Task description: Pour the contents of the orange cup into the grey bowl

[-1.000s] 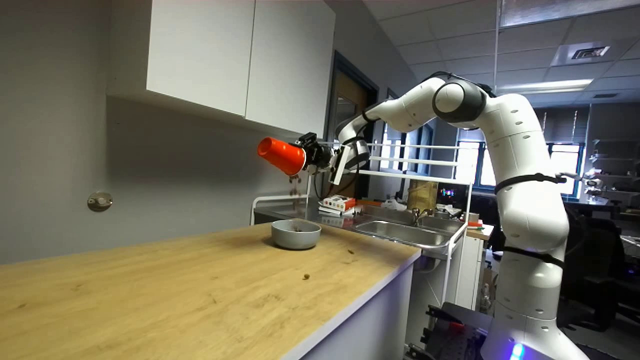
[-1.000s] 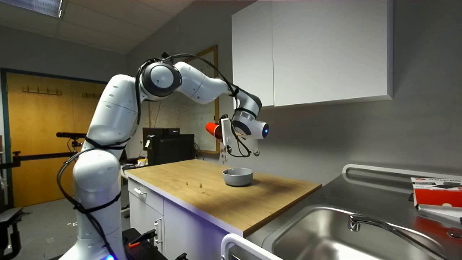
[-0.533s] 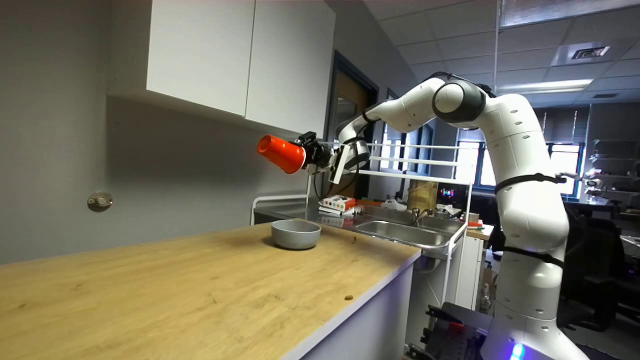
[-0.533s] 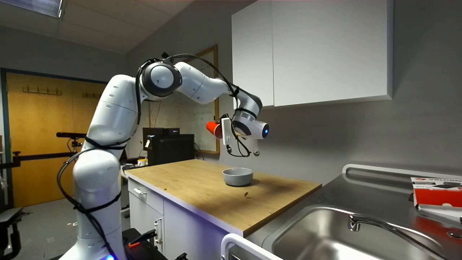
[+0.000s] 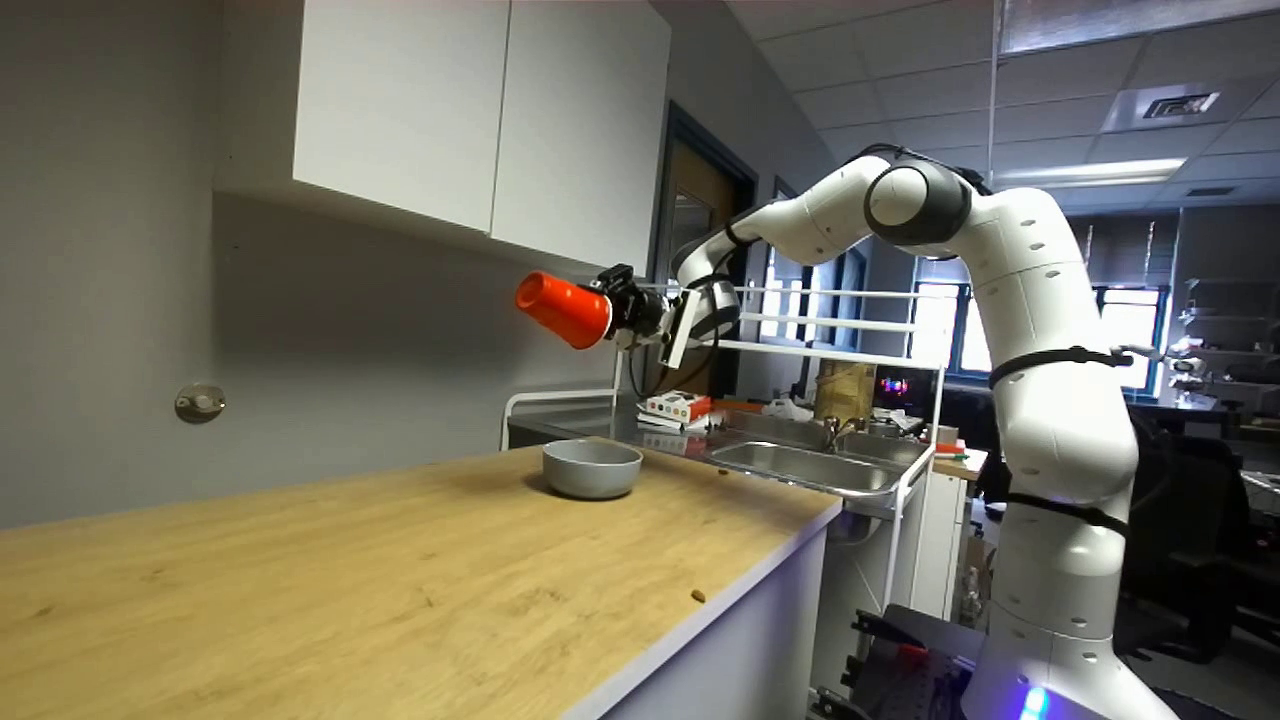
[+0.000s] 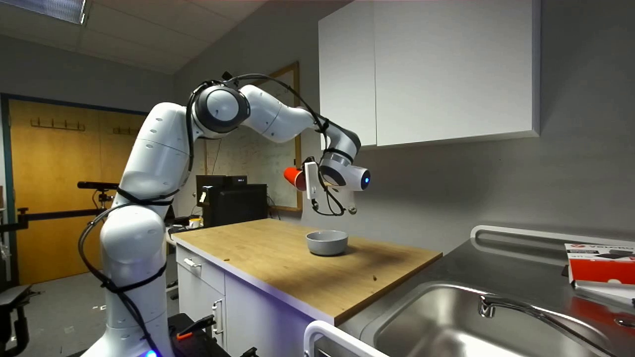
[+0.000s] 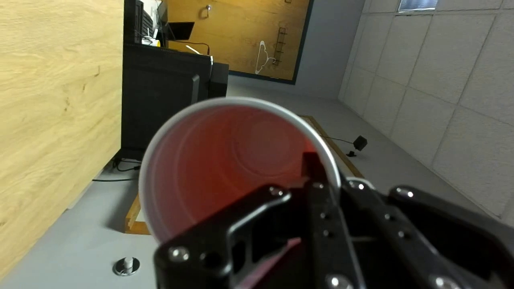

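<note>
Wrist view: claw [image 7: 327, 180] gripped cup [image 7: 229, 160] | both exterior views: it hung tilted above bowl [image 5: 592, 471] | 2 bits [image 5: 698, 596] lay on table [image 5: 380, 570]

Windows [image 5: 1132, 312] glare white; the wall [image 5: 100, 300] looks dim.

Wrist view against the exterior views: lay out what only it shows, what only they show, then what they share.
Only the wrist view: the inside bottom of the orange cup, with no pieces seen on it, and a white hanger in the background.

Only the exterior views: the grey bowl on the counter, the metal sink and the white wall cabinets.

Shared: the cup's rim end, the gripper holding it there, and the wooden countertop.
</note>
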